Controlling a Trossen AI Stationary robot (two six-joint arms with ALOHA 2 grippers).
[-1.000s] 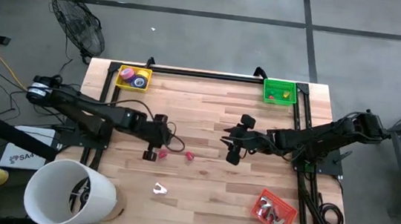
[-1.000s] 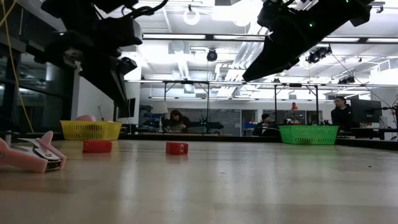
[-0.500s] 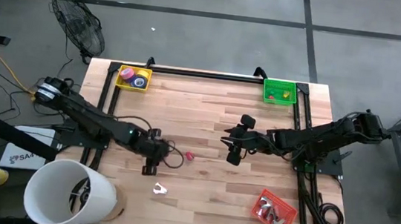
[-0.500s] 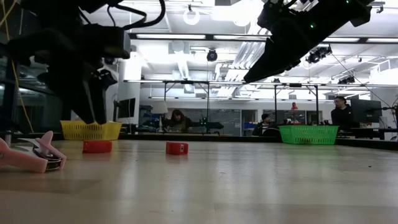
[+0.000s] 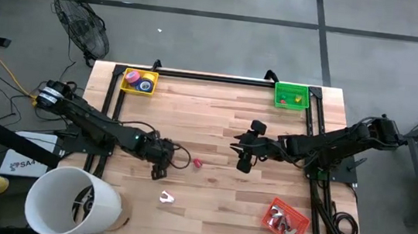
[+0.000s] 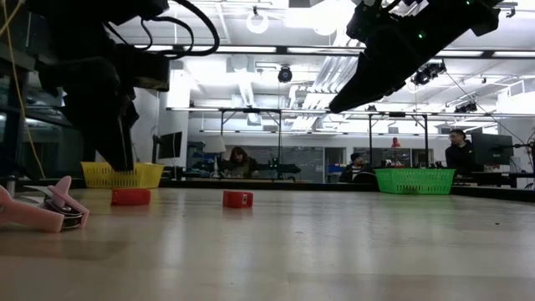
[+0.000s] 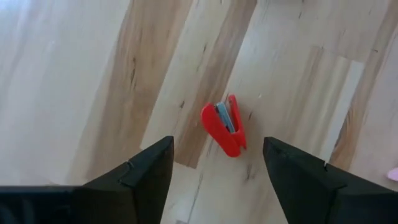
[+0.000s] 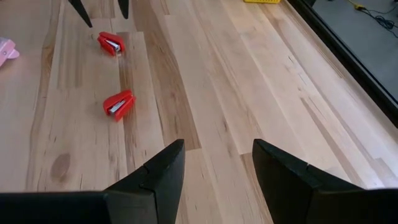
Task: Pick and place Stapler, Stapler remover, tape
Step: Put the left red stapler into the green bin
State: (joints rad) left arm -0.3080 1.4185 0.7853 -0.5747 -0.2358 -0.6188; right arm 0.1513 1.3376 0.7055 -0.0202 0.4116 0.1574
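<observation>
Red stapler (image 7: 225, 129) lies flat on the bare wood table (image 5: 209, 187), toward the left side, about midway between the far and near edges. Left gripper (image 7: 217, 165) hangs directly over it, fingers spread wide and released, one finger to each side, nothing held. A second red stapler (image 8: 118, 104) lies just beside the first, nearer the table's middle (both show in the right wrist view, apart from each other). Pink staple remover (image 6: 38, 211) sits close to the near edge, left of centre. Yellow bin (image 5: 139, 82) at the far left corner holds tape rolls; green bin (image 5: 291, 95) at the far right corner; orange bin (image 5: 286, 221) near the near right corner. Right gripper (image 5: 242, 147) hovers over the middle of the table, fingers parted, holding nothing.
</observation>
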